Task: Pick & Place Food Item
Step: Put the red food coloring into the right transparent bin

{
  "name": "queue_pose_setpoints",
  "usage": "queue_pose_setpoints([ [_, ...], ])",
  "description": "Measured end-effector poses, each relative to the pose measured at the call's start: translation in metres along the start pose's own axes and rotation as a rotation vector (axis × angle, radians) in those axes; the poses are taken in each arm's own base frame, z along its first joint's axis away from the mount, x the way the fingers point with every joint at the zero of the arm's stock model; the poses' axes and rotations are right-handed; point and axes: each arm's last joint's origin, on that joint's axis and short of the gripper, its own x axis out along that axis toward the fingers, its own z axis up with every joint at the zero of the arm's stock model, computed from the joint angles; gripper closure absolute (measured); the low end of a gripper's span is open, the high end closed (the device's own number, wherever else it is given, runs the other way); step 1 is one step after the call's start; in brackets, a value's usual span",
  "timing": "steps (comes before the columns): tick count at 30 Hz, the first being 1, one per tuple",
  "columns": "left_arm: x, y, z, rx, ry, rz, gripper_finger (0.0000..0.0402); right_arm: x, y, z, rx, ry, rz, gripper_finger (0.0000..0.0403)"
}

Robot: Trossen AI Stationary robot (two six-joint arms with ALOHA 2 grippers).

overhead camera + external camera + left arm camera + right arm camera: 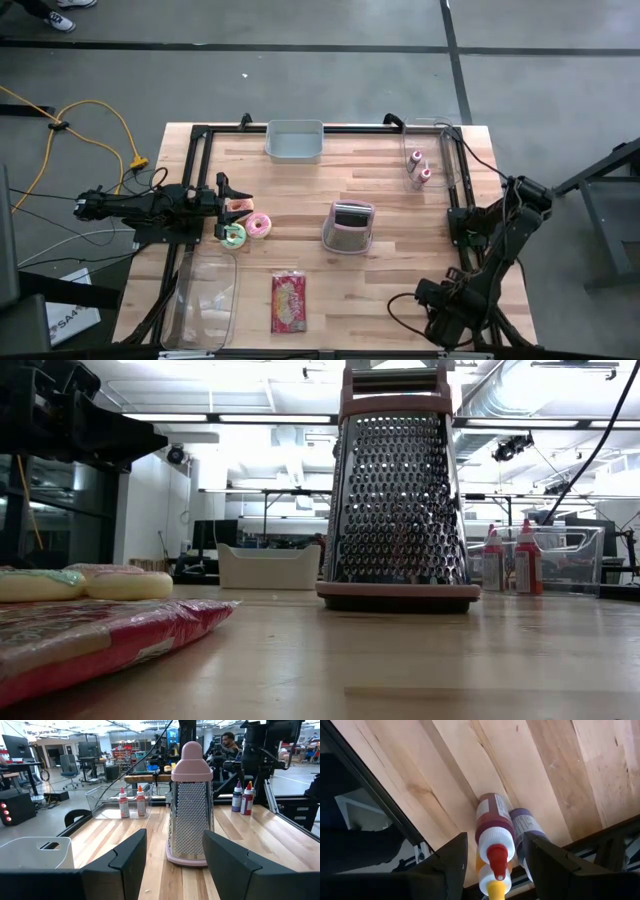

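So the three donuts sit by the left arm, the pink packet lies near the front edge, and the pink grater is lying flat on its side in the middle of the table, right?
Not quite. The grater is standing upright, not lying on its side; the low view shows it clearly. The rest holds: the three donuts sit by the left gripper, and the pink packet lies near the front edge.

A pink-capped box grater [190, 805] stands upright on the wooden table [260, 840], seen between the left gripper's [175, 862] two dark, parted fingers [129, 857]. Glue bottles [131, 802] stand in a clear bin behind it, and a grey tub [35, 852] sits beside the gripper.
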Motion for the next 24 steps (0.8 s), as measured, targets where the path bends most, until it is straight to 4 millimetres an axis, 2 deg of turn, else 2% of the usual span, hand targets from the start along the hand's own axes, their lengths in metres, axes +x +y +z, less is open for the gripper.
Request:
queue_pose_setpoints([
  [10,0.0,0.0,0.0,0.0,0.0,0.0,0.0214,0.004,0.0,-0.011,-0.033,-0.025,-0.007,0.0224],
  [18,0.0,0.0,0.0,0.0,0.0,0.0,0.0214,0.016,0.005,-0.014,-0.049,-0.01,-0.049,0.0224],
  [24,0.0,0.0,0.0,0.0,0.0,0.0,0.0214,0.017,0.006,-0.014,-0.052,-0.013,-0.052,0.0224],
])
